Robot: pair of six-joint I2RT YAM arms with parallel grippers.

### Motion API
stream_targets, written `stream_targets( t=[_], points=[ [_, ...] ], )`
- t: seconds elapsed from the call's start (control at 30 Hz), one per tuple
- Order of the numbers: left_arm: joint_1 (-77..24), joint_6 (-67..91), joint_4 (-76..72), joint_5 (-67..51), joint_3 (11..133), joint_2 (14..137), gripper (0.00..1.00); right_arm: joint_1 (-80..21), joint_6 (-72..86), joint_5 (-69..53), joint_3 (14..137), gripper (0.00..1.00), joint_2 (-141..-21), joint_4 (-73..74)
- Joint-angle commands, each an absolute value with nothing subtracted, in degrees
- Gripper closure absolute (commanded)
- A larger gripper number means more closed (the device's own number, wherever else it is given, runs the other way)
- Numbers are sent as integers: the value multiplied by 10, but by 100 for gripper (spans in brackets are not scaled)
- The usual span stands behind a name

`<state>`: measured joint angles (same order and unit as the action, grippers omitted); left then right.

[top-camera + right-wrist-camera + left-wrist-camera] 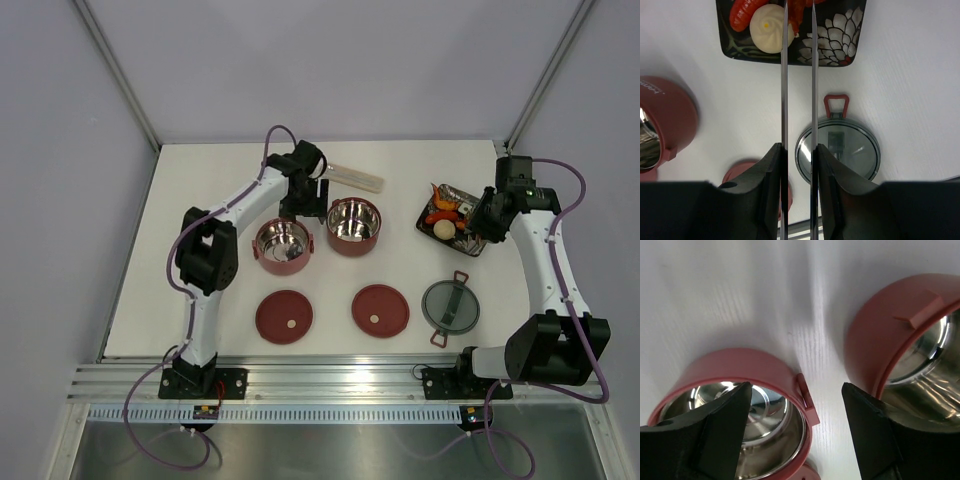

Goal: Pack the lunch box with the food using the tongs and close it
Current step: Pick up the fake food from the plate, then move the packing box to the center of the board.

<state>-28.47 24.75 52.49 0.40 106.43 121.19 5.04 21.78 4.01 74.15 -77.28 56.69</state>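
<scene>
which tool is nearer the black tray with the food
Right. The right tool, gripping the tongs, is at the right edge of the tray. The left tool is over the two bowls, well off to that tray's left.

On my screen I see the left arm (203, 322) and the right arm (546, 255), each of white tubular links and bulky black joint housings, trailed by looping purple cable (279, 128), ending in matte black wedge-shaped fingers (715, 435).
</scene>
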Motion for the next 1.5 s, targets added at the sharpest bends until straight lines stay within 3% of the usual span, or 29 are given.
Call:
stream_targets(
  t=[0.0, 0.63, 1.27, 1.4, 1.47],
  points=[
    [-304, 234, 541, -15, 1092, 1240, 24, 51, 210, 11, 780, 100, -753, 558],
    [-335, 243, 495, -107, 1110, 1248, 22, 49, 214, 5, 789, 100, -745, 557],
    [-337, 229, 516, -3, 1085, 1144, 20, 47, 212, 6, 790, 100, -750, 554],
    [-338, 229, 496, -3, 1075, 1137, 23, 47, 213, 3, 788, 100, -753, 548],
    [-338, 226, 499, -3, 1099, 1156, 29, 47, 214, 3, 789, 100, -754, 548]
  ],
)
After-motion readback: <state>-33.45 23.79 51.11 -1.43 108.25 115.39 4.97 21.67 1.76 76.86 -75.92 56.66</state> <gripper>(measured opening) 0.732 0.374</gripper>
